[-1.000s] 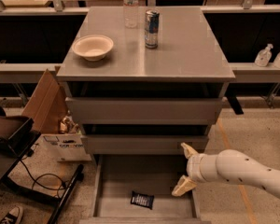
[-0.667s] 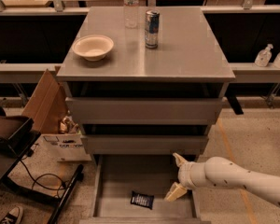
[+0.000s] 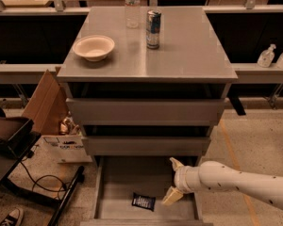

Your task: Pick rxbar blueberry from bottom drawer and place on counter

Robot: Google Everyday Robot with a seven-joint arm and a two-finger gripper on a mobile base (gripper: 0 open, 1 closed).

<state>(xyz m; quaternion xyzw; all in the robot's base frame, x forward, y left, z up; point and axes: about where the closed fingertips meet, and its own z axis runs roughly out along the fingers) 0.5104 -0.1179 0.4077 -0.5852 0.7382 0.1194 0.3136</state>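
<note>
A grey cabinet [image 3: 146,112] fills the middle of the view, with its square silver-grey counter [image 3: 193,51] on top and three drawers below. The bottom drawer [image 3: 118,178] is pulled out toward 6 o'clock. A white robot arm [image 3: 240,180] reaches in from 4 o'clock. Compared with a second ago it has slid further toward 9 o'clock, so the gripper [image 3: 173,179] now hangs deeper over the drawer's 3 o'clock side. Its two cream fingers [image 3: 171,196] are spread wide apart and hold nothing. The rxbar blueberry [image 3: 143,202], a small dark wrapper with pale print, lies flat on the drawer floor toward 6 o'clock. It is in the same spot as before, near the lower finger at its 9 o'clock and apart from it. On the counter, a pale bowl [image 3: 94,47] sits at 9 o'clock, a blue-silver can [image 3: 153,29] stands upright just above centre, and a clear bottle [image 3: 132,6] stands at 12 o'clock by the back edge. A speckled floor [image 3: 254,140] surrounds the cabinet. A cardboard box [image 3: 45,102] leans at the cabinet's 9 o'clock, and two small bottles [image 3: 266,55] stand on a ledge at 3 o'clock.
</note>
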